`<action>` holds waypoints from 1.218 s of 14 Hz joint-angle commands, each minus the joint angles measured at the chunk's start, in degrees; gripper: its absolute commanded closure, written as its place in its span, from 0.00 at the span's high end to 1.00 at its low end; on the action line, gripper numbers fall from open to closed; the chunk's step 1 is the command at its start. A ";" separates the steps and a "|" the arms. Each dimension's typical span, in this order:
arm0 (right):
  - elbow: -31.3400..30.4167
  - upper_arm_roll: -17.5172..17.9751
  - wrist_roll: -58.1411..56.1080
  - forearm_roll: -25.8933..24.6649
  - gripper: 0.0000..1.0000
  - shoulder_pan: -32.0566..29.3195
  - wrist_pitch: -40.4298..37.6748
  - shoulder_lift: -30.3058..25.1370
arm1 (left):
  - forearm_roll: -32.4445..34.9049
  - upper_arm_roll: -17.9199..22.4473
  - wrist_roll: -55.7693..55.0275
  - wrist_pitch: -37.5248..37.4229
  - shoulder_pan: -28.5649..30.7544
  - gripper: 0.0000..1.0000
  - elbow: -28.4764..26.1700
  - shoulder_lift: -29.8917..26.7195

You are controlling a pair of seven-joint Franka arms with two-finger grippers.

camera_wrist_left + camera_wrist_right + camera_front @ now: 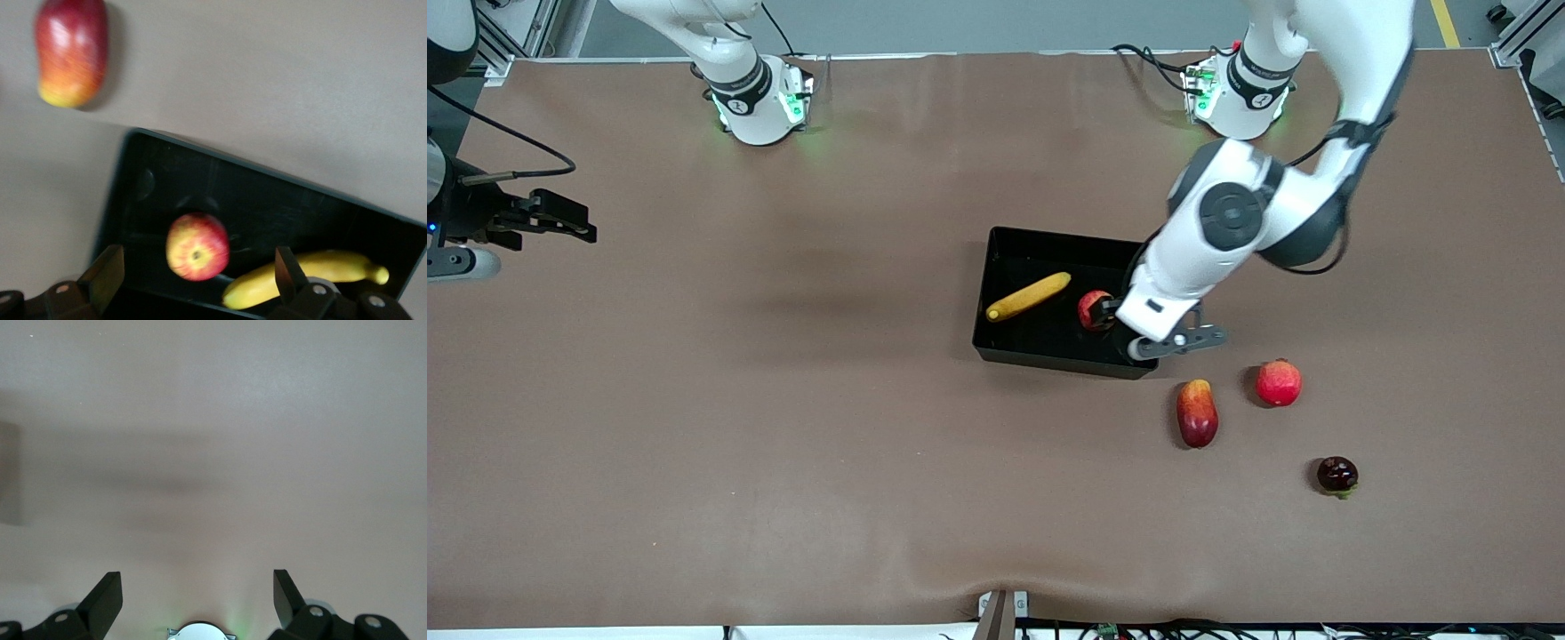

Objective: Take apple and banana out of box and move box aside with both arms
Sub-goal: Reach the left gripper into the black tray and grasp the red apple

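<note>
The black box sits mid-table toward the left arm's end. In it lie a yellow banana and a red apple with yellow patches. My left gripper hangs over the box's end beside the apple. In the left wrist view its fingers stand wide apart, open, with the apple below and between them, touching neither, and the banana beside it in the box. My right gripper waits open and empty over bare table at the right arm's end.
Three more fruits lie on the table nearer the front camera than the box: a long red-yellow fruit, which also shows in the left wrist view, a round red fruit, and a small dark fruit.
</note>
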 commanded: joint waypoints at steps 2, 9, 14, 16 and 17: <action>0.11 0.15 0.21 0.18 1.00 -0.17 -0.38 -0.37 | 4.96 0.04 -7.21 2.72 -2.68 1.00 -0.30 4.85; 0.11 0.15 0.21 0.27 1.00 -0.26 -0.38 -0.37 | 10.84 0.13 -13.19 5.96 -5.33 1.00 -5.93 8.09; 0.11 0.15 0.21 0.27 1.00 -0.17 -0.46 -0.37 | 17.01 0.04 -16.98 8.08 -5.15 0.94 -6.81 10.48; 0.11 0.06 0.21 0.27 1.00 -0.26 -0.46 -0.37 | 17.01 -0.05 -17.07 7.65 -5.06 0.26 -6.38 9.78; 0.11 0.15 0.21 0.27 1.00 -0.26 -0.46 -0.37 | 16.92 -0.13 -17.16 7.56 -5.15 0.04 -5.94 9.25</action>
